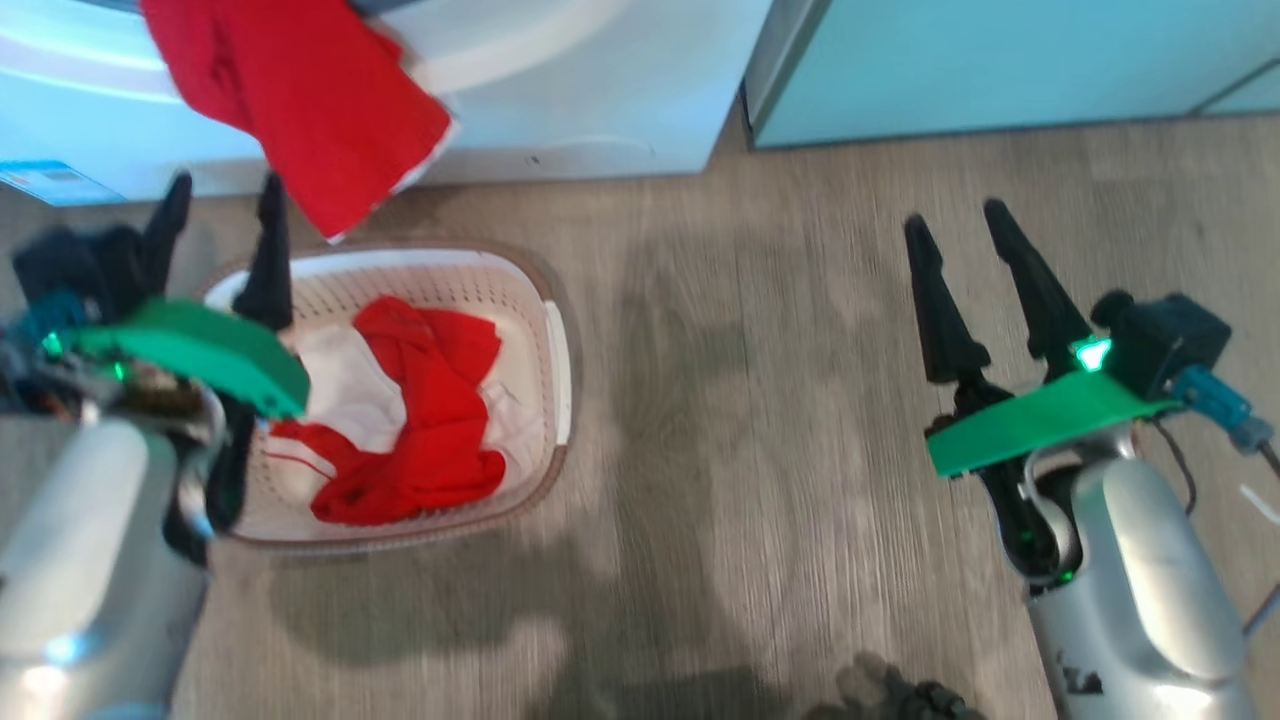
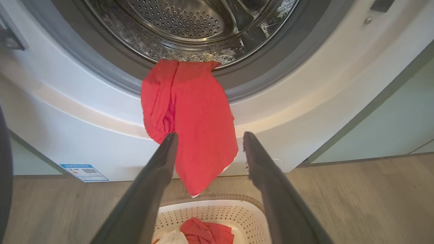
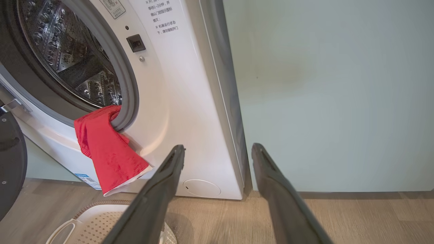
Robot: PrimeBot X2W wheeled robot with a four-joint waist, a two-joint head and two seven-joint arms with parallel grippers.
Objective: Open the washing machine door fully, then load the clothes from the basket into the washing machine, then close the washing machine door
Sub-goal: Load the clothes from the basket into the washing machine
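Over the drum lip of the washing machine [image 2: 305,112] hangs a red garment [image 2: 193,125], above the basket [image 1: 558,350] of blurred clothes [image 1: 430,430], half hidden by the left arm [image 1: 90,520]; left jaws and right jaws gape, empty.

The big white washing machine [image 2: 322,101] has its round black door [image 3: 10,162] swung open. A bright red cloth [image 2: 193,128] hangs out of the shiny steel drum [image 2: 183,20] and down the front. Just below sits the small cream basket with holes [image 1: 557,350], holding more red and white clothes [image 1: 420,430].
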